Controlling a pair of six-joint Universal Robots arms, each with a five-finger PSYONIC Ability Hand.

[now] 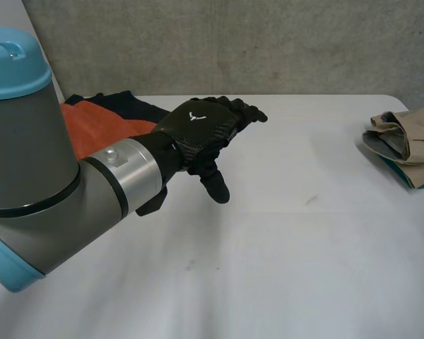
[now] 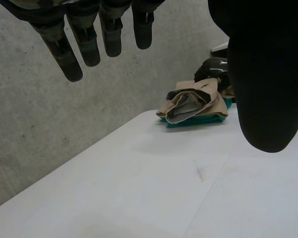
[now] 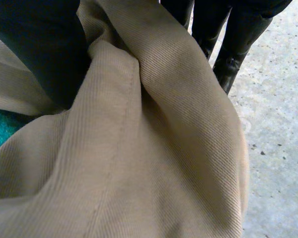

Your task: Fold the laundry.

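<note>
Head view. The left arm enters from 8 o'clock and ends in the left hand above the middle of the white worktop. The hand is released: its fingers reach out relaxed toward 2 o'clock, its thumb points down, and it grasps nothing. An orange cloth lies at 10 o'clock, partly hidden behind the arm, with a dark cloth touching its far edge. A bunched tan cloth sits at the 3 o'clock edge of the worktop on a teal cloth, well apart from the left hand. A grey wall stands behind.

Left wrist view. The left hand hangs over the worktop with its fingers straight and spread from the thumb, empty. Beyond the fingertips, the tan cloth rests on the teal cloth near the wall.

Right wrist view. The right hand grasps the tan cloth: a raised fold runs between the thumb on one side and the fingers on the other. The teal cloth shows just beside the thumb, under the tan cloth.
</note>
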